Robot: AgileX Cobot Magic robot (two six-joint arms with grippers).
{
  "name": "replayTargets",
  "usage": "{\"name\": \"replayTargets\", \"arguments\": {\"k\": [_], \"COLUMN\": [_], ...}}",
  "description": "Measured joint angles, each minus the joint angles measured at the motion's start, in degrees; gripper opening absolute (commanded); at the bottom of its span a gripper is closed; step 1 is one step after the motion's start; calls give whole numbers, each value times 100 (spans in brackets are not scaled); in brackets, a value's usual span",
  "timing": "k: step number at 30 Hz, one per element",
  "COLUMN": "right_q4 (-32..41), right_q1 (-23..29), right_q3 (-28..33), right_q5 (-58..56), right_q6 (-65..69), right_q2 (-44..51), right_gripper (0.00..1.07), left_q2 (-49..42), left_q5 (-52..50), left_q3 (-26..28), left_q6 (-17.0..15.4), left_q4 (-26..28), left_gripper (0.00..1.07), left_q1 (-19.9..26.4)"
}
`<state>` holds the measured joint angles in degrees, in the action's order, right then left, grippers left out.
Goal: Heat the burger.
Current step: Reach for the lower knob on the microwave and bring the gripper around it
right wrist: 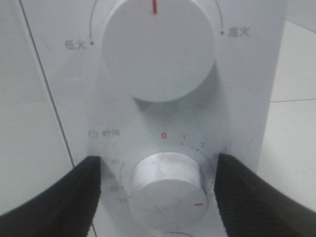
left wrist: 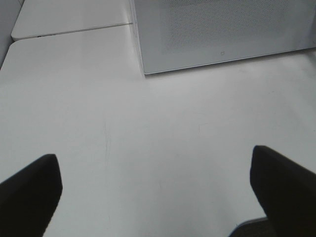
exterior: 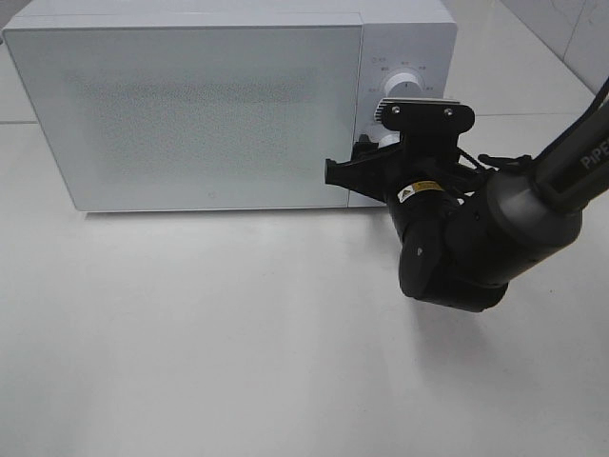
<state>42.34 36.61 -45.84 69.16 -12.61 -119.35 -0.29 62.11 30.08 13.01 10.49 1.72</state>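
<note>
The burger is out of view. A white microwave (exterior: 190,114) stands at the back of the table with its frosted door shut. My right gripper (exterior: 373,157) is up against the control panel. In the right wrist view my right gripper (right wrist: 158,164) is open, its two black fingers (right wrist: 74,197) straddling the lower timer knob (right wrist: 168,187) with a small gap on each side. The knob's red mark points to the lower right. My left gripper (left wrist: 153,158) hangs open above bare table, holding nothing, and does not show in the exterior high view.
The upper power knob (right wrist: 155,49) has its red mark pointing straight up. The white table (exterior: 238,333) stretches in front of the microwave. The microwave's front corner (left wrist: 145,69) shows in the left wrist view. My right arm (exterior: 476,238) reaches in from the right.
</note>
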Motion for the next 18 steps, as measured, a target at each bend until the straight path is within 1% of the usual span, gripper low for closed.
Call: {"name": "replayTargets", "arguments": {"k": [1, 2, 3, 4, 5, 6, 7, 8, 9, 10, 11, 12, 18], "right_q4": [-6, -6, 17, 52, 52, 63, 63, 63, 57, 57, 57, 57, 57], "right_q1": [0, 0, 0, -11, -11, -17, -17, -17, -23, -23, -23, -23, -23], "right_q3": [0, 0, 0, 0, 0, 0, 6, 6, 6, 6, 6, 6, 6], "right_q5": [0, 0, 0, 0, 0, 0, 0, 0, 0, 0, 0, 0, 0], "right_q6": [0, 0, 0, 0, 0, 23, 57, 57, 178, 258, 258, 390, 751], "right_q2": [0, 0, 0, 0, 0, 0, 0, 0, 0, 0, 0, 0, 0], "right_gripper": [49, 49, 43, 31, 31, 21, 17, 17, 10, 7, 7, 4, 3], "left_q2": [0, 0, 0, 0, 0, 0, 0, 0, 0, 0, 0, 0, 0], "left_q5": [0, 0, 0, 0, 0, 0, 0, 0, 0, 0, 0, 0, 0], "left_q3": [0, 0, 0, 0, 0, 0, 0, 0, 0, 0, 0, 0, 0], "left_q6": [0, 0, 0, 0, 0, 0, 0, 0, 0, 0, 0, 0, 0], "left_q4": [0, 0, 0, 0, 0, 0, 0, 0, 0, 0, 0, 0, 0], "left_gripper": [96, 96, 96, 96, 96, 96, 96, 96, 96, 96, 96, 96, 96], "left_q1": [0, 0, 0, 0, 0, 0, 0, 0, 0, 0, 0, 0, 0]}}
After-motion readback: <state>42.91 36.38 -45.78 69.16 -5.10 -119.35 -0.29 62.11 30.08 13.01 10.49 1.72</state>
